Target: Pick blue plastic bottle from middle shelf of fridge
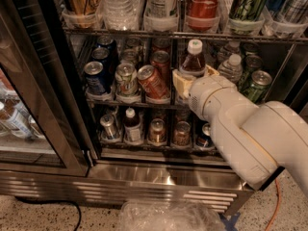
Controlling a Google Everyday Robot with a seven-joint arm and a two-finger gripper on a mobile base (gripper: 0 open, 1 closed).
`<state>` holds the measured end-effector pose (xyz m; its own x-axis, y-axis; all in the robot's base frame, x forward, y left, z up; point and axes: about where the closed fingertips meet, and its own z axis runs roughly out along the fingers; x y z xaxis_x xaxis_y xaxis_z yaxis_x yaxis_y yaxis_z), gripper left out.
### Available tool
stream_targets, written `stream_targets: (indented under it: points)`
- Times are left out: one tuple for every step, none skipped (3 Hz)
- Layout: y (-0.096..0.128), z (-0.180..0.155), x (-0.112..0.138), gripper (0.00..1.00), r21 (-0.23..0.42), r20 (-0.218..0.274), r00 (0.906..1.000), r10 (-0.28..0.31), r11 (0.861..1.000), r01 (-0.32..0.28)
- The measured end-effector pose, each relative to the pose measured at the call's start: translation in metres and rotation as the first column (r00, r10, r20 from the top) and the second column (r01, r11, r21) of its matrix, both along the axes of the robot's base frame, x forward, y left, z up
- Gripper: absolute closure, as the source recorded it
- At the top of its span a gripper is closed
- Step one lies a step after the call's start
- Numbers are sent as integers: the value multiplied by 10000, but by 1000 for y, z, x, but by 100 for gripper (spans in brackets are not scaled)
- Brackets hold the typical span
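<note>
Gripper (195, 77) at middle shelf (120, 102) of fridge (144, 173), beside brown white-capped bottle (194, 60); clenched; bottle lifted a little.

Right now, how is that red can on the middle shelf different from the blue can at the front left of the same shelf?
The red can leans, top tipped leftward; the blue can stands upright. The red can is next to the gripper, which sits at the foot of the brown bottle; the blue can is at the shelf's left end, away from it. Both are silver-topped, in the front row of the middle shelf.
</note>
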<state>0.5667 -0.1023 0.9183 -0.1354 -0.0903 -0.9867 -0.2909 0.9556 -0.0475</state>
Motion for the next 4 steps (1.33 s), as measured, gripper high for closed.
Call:
stream_targets:
  points:
    - [7,-6,-3,100,245,-285,9993,236,9994,-229]
    - [9,-21,-20,100,32,-248,9991,342,9994,-341]
    - [9,-21,-20,100,26,-254,9991,345,9994,-345]
    - [8,-32,-32,100,-100,-478,9982,373,9992,-378]
